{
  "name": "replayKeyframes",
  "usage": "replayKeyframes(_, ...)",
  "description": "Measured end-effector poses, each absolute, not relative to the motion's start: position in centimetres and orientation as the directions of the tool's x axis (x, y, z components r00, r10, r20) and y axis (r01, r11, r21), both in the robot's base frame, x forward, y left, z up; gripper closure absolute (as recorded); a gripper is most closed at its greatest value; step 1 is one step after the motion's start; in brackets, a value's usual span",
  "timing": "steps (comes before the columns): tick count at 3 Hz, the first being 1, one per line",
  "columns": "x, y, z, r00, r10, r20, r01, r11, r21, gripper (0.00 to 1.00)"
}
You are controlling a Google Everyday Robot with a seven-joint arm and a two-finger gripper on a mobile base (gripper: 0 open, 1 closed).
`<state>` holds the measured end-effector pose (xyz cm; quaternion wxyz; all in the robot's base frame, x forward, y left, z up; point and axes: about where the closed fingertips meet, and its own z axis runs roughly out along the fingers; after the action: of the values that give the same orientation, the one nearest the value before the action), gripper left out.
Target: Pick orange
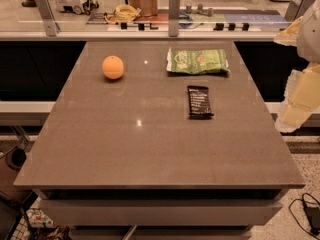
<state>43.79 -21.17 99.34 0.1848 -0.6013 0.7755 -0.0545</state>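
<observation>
The orange (113,67) is a small round fruit on the far left part of the grey table (150,149), standing alone. My arm hangs at the right edge of the view, beside the table's right side, and its lower pale end is my gripper (289,118). The gripper is off the table, far to the right of the orange and nearer the camera than it. It holds nothing that I can see.
A green snack bag (197,61) lies at the far right of the table. A black snack bar (199,102) lies in front of it. A glass barrier with metal posts (173,14) runs behind the table. A cable and plug (310,211) lie on the floor at lower right.
</observation>
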Motion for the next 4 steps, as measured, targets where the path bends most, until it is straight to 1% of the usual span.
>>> replayKeyframes(1,43.8,-21.2,99.3,-0.209,-0.953,-0.221,-0.912,0.271,-0.307,0.00)
replayKeyframes(2,44.6,-21.1,99.7,-0.215,-0.943,-0.253,-0.908,0.289,-0.303,0.00)
replayKeyframes(3,45.9,-20.4,99.7,-0.244,-0.908,-0.340,-0.906,0.339,-0.255,0.00)
replayKeyframes(4,47.3,-18.3,99.2,-0.273,-0.852,-0.447,-0.899,0.391,-0.196,0.00)
